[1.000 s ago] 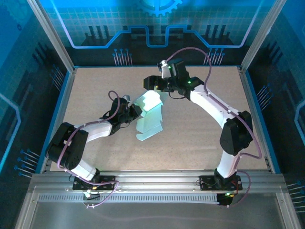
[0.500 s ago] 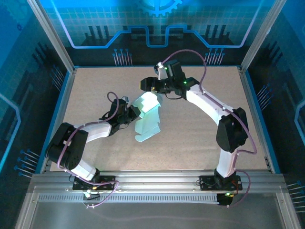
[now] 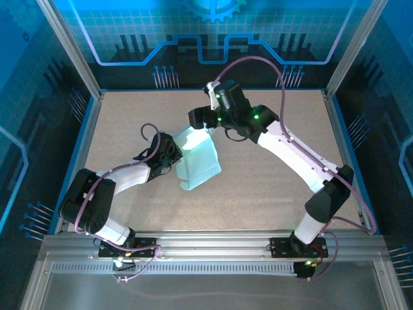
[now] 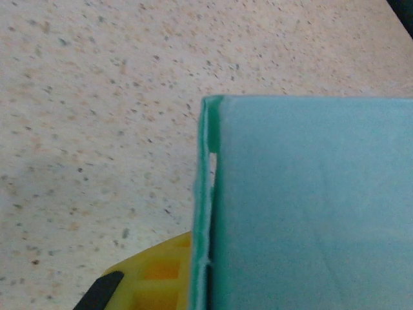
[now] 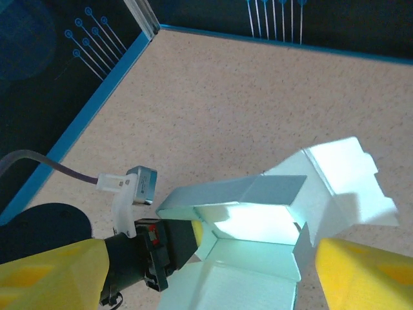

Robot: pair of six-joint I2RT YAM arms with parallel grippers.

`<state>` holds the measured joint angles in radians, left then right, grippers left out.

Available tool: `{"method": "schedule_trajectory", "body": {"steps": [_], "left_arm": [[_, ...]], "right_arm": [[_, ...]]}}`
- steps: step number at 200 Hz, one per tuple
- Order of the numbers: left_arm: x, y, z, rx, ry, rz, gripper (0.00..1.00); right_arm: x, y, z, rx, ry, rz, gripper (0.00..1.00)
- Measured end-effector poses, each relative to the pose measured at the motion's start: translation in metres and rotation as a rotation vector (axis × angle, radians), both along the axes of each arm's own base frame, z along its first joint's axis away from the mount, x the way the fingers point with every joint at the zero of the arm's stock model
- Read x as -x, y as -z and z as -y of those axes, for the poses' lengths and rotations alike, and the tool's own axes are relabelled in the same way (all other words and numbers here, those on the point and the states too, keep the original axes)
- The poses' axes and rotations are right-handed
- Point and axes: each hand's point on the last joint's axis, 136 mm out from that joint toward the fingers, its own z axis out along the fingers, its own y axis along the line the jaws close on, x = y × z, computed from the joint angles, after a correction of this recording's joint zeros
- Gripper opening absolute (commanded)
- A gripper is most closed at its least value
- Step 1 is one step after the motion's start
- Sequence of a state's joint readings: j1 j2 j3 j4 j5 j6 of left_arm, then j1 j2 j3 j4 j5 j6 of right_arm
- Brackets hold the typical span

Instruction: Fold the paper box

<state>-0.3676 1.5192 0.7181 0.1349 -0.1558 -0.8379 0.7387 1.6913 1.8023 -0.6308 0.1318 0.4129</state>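
While the paper box (image 3: 201, 158) lay part-folded on the table (image 3: 129, 116), a little left of centre, my left pincer (image 3: 173, 152) was found closed tight on its left wall. Seen from the left wrist, the card's edge ran up between my fingers. One yellow fingertip (image 4: 161, 278) showed just beside it, and a flat blue panel stood to the right of that edge. Judgement: this grip served as an anchor, holding the wall upright and stopping the light card from sliding while the other arm worked.

My right pincer (image 3: 197, 123) hung over the far end of the box, jaws wide apart and nothing held. Seen from the right wrist, my two yellow fingers (image 5: 58, 274) framed the box from above. A raised wall and the open floor lay below them, and a notched flap was splayed outward, unfolded. Contact between either finger and the card could not be established; both appeared clear of it. Judgement: the wide stance suited straddling a wall or flap to press it into place.

Relative position: the box sat to the right of the left pincer and in its grip, and beneath the right pincer, apart from it. Folding was incomplete.
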Motion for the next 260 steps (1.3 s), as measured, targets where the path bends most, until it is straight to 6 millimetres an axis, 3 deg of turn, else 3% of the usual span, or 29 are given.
{"method": "schedule_trajectory", "body": {"steps": [34,79,109,143,171,222,242,260], "left_arm": [[0.003,-0.005,-0.010,-0.084,-0.023,0.016,0.00],[0.004,-0.015,-0.015,-0.138,-0.037,0.050,0.00],[0.004,-0.018,-0.014,-0.140,-0.039,0.062,0.00],[0.004,-0.019,-0.012,-0.133,-0.040,0.064,0.00],[0.005,-0.019,-0.009,-0.133,-0.032,0.064,0.00],[0.007,-0.016,-0.010,-0.139,-0.030,0.051,0.00],[0.006,-0.017,-0.009,-0.135,-0.030,0.059,0.00],[0.005,-0.019,-0.008,-0.131,-0.031,0.068,0.00]], "right_arm": [[-0.008,-0.005,-0.022,0.092,0.034,0.025,0.69],[-0.034,0.048,-0.035,0.213,0.086,-0.085,0.61],[-0.032,0.085,-0.035,0.265,0.090,-0.184,0.57],[-0.031,0.099,-0.034,0.251,0.104,-0.238,0.50],[-0.025,0.121,-0.037,0.233,0.093,-0.308,0.46],[-0.027,0.125,-0.040,0.154,0.090,-0.351,0.31],[-0.025,0.120,-0.039,0.141,0.090,-0.346,0.33],[-0.025,0.118,-0.037,0.140,0.093,-0.338,0.51]]}}
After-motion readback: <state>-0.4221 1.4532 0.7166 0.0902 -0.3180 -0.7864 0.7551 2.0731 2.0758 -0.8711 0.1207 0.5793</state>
